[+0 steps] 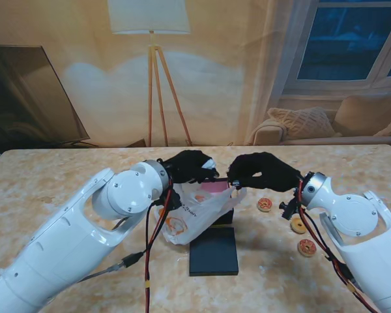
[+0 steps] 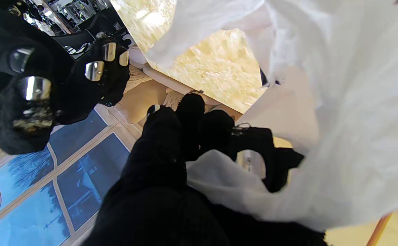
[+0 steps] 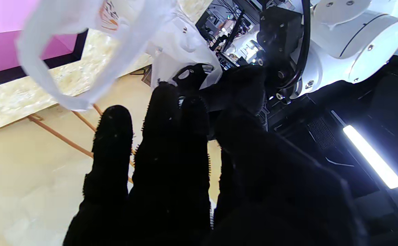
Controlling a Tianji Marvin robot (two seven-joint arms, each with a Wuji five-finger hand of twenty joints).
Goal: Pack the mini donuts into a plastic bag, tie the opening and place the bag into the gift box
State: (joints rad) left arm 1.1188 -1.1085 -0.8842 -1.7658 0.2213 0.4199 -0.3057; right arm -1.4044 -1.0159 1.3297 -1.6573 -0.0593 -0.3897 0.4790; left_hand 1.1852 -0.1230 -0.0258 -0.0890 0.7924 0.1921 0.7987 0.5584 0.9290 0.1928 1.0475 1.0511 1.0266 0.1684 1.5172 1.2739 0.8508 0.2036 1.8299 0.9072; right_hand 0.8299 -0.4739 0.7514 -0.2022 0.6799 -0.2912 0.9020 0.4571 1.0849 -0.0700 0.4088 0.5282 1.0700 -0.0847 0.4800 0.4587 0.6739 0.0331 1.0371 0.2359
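Note:
The white plastic bag [image 1: 194, 212] with an orange logo hangs at mid table, and my left hand [image 1: 189, 166] is shut on its upper edge. In the left wrist view the film [image 2: 339, 119] is pinched between thumb and fingers of that hand [image 2: 171, 164]. My right hand [image 1: 264, 171] hovers just right of the bag mouth, fingers curled. A small white bit shows under its fingertips; what it is I cannot tell. A bag handle loop [image 3: 48, 85] hangs free beyond the right hand [image 3: 171, 164]. Three mini donuts [image 1: 264, 205] [image 1: 298, 225] [image 1: 306, 248] lie on the table to the right.
The black gift box with its pink inside [image 1: 215, 187] stands behind the bag, mostly hidden; its wall [image 3: 31, 73] shows in the right wrist view. The flat black lid [image 1: 213, 251] lies nearer to me. Cables hang from my left arm beside the bag.

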